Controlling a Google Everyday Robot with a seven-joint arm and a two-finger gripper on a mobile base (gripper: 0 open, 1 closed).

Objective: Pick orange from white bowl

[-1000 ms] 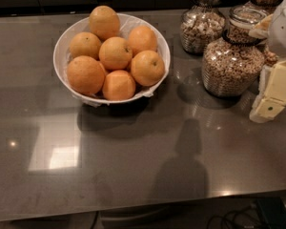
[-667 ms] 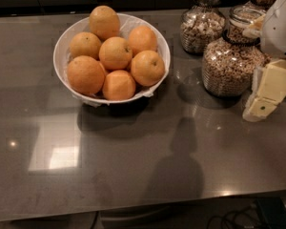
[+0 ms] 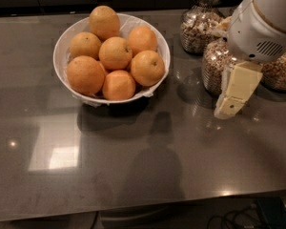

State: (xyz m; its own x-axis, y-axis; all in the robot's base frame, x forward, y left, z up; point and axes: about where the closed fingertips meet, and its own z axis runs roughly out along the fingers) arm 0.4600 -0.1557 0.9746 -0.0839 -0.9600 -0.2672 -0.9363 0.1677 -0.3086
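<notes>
Hanging over the right side of the bench point(image 3: 133, 156), the gripper point(image 3: 236, 93) sits in front of the glass cereal jars point(image 3: 213, 69), just under the arm's white housing point(image 3: 257, 30). This is the only camera view. Set against the pictures from a second ago, the gripper has slid leftward, away from the frame edge and toward the white bowl point(image 3: 133, 20), and the housing now fills more of the upper right corner. Nothing else has shifted: the bowl and its seven fruits lie as they did. I read this as the approach still under way. The gripper is not yet above the bowl but well apart from it, with bare bench between them, and nothing appears to be carried. The gripper is released, not clenched.

The orange point(image 3: 148, 67) I take as the target is the deep-coloured one at the bowl's right side, next to the rim nearest the gripper. It rests against its neighbours and leans on the angular-sided fruit point(image 3: 118, 85) in front of it. It is close to a sphere, so it has no real long axis — one grasp direction is about as good as another. Its small dark stem dot points upward and a little to the right, roughly toward the approaching arm. The paler orange point(image 3: 104, 22) lies at the far back of the pile, a longer reach.
</notes>
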